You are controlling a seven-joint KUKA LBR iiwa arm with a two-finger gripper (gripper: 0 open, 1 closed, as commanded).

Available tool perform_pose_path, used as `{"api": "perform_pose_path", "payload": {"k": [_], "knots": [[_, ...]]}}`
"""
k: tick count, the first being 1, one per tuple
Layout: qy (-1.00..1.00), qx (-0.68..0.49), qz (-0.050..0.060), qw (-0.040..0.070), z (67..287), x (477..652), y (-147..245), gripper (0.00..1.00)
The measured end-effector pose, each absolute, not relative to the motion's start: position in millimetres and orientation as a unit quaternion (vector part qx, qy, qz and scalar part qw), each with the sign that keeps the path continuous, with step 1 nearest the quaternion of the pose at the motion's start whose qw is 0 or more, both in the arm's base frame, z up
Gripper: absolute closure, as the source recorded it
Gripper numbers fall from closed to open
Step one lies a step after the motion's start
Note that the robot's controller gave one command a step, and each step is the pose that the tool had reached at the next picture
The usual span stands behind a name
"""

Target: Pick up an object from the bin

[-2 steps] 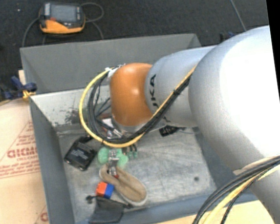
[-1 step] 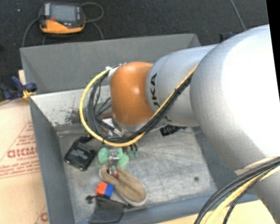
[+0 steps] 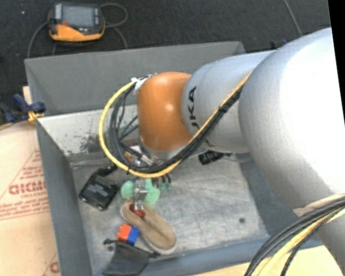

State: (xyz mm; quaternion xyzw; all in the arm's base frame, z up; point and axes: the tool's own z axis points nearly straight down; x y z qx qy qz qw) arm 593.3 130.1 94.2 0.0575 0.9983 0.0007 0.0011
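My gripper [image 3: 143, 191] reaches down below the orange wrist cover into the left middle of the bin. It stands right on a pale green soft thing [image 3: 129, 190], which shows on both sides of it. Just in front of that lies a tan oblong thing like a small shoe [image 3: 155, 229], its back end touching the green thing. A small red and blue block [image 3: 129, 234] rests against the tan thing's left side.
A flat black box [image 3: 98, 190] lies by the left wall. A dark grey folded piece [image 3: 127, 262] sits at the front left corner. A small black thing [image 3: 208, 158] peeks out beneath the arm at the right. The arm covers the bin's back right.
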Motion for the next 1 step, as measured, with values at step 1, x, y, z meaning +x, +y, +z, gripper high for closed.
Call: {"api": "perform_pose_path", "payload": {"k": [1], "knots": [[0.998, 0.057, 0.0, 0.001, 106.5, 593.1, 129.6, 1.0]]}}
